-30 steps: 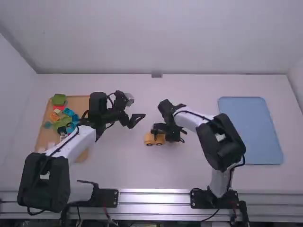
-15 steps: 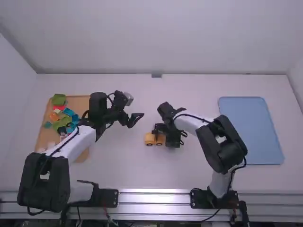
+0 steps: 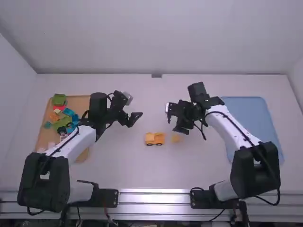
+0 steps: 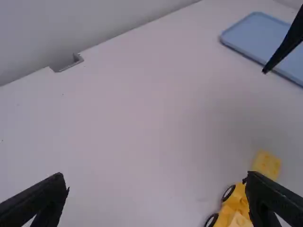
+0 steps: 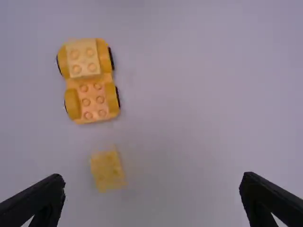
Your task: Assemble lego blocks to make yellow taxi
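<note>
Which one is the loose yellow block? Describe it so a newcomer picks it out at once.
In the high view, find the blue tray on the right, then look left to the yellow wheeled car mid-table. Just right of that car, across a small gap, lies the block. It is small, pale yellow and wheelless, unlike the longer, orange-yellow car.

Yellow-orange car near a yellow block
</note>
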